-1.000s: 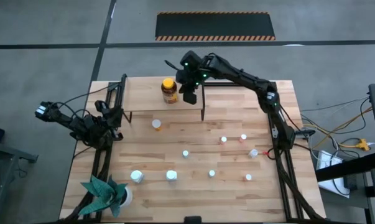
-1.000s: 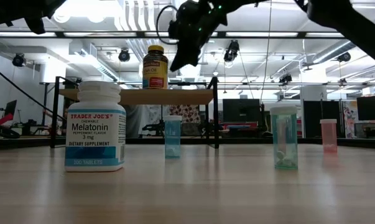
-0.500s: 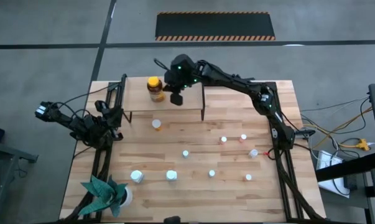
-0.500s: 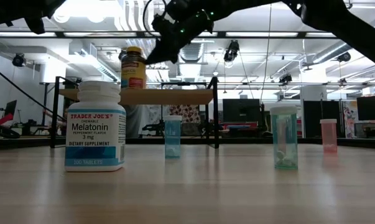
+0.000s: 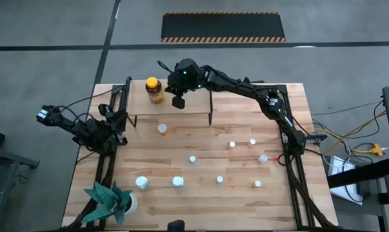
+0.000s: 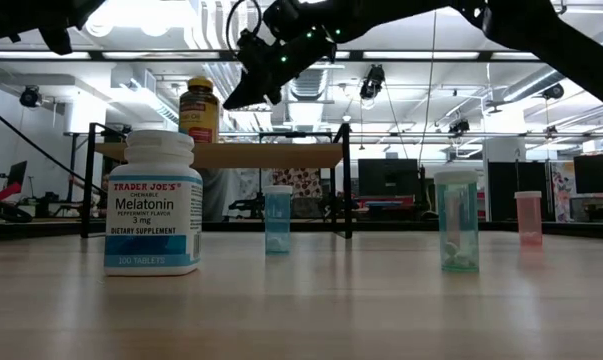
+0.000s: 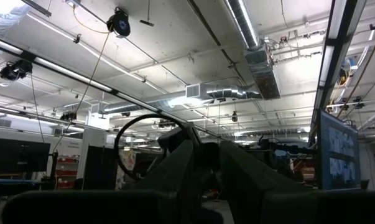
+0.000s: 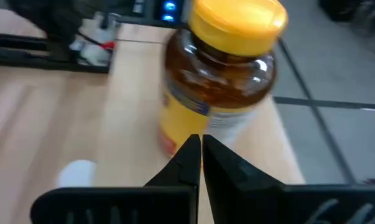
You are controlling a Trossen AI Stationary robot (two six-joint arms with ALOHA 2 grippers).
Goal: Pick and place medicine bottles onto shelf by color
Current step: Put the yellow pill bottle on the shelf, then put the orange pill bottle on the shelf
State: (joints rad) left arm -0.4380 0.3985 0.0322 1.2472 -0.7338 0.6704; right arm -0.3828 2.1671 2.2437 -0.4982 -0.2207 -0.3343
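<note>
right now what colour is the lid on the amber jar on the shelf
Yellow lid; the right wrist view shows it best.

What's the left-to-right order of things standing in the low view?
Trader Joe's Melatonin bottle → amber jar with yellow lid up on the shelf → pale-blue bottle → clear bottle with pale-green cap → pink bottle.

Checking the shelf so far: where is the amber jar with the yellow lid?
The amber jar stands on the shelf near its left end in the high view, beside the right hand.
</note>
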